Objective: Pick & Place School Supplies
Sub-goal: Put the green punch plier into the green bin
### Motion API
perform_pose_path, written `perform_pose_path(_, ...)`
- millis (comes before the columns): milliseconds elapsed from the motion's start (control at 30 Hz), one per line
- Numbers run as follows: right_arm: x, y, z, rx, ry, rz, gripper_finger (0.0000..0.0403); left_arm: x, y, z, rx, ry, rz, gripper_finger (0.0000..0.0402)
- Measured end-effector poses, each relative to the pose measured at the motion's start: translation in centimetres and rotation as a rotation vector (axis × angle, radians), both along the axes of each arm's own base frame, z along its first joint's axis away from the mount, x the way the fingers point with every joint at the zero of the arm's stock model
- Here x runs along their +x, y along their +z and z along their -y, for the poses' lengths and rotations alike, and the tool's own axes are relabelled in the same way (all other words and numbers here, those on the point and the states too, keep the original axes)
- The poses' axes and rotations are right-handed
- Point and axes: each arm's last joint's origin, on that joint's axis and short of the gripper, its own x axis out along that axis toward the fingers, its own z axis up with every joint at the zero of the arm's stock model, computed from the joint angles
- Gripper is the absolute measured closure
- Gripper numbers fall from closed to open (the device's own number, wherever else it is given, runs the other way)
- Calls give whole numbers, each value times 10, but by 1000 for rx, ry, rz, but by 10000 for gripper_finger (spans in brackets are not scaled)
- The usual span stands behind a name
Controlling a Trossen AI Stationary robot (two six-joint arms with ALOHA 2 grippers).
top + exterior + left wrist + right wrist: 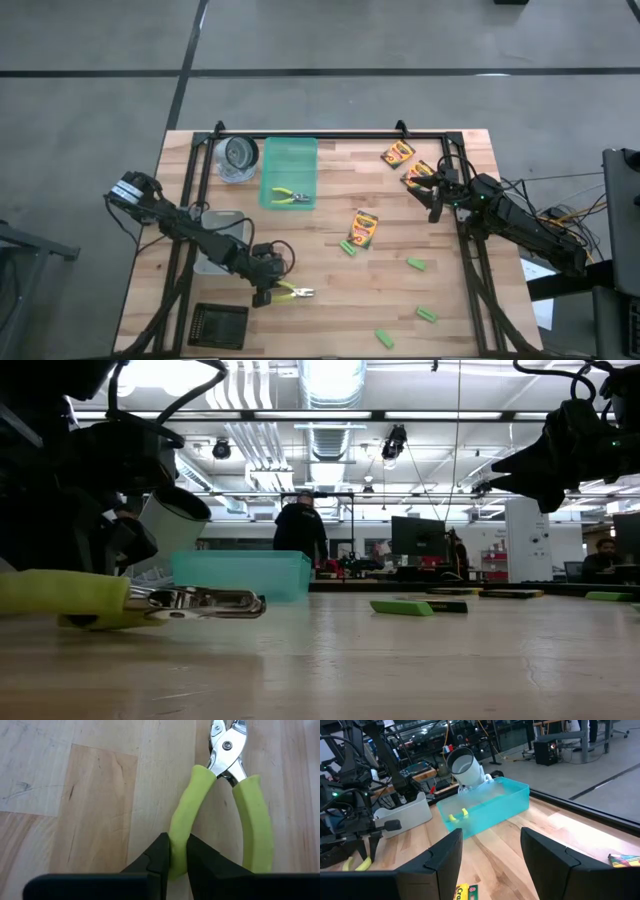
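One pair of pliers with yellow-green handles lies near the table's near edge, and my left gripper is shut on it. A second pair of pliers lies in the teal tray. Three crayon boxes show: two near the far right corner and one mid-table. Several green blocks lie on the right half. My right gripper is open and raised beside the second crayon box, touching nothing. My left gripper pinches one handle of the pliers between its two fingers, near that handle's free end. The fingers come from above, pointing down, and lie across the handle. The other handle is free, and the pliers lie low at the table top.
A clear bin sits under the left arm, a black grid-like object at the near left corner, and a round clear container left of the tray. A black frame rail runs along the far edge. People stand in the room behind.
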Motion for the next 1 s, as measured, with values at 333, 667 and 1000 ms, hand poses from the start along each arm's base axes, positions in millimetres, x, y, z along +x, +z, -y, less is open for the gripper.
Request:
perform_pose_path(333,0,0,0,0,0,0,207,2,8,-4,5,4,-11,349)
perform_pose_path(667,0,0,0,0,0,0,207,13,25,-5,55,6,-33,349)
perform_pose_path(1000,0,0,0,0,0,0,206,28,64,-7,213,-5,-64,349)
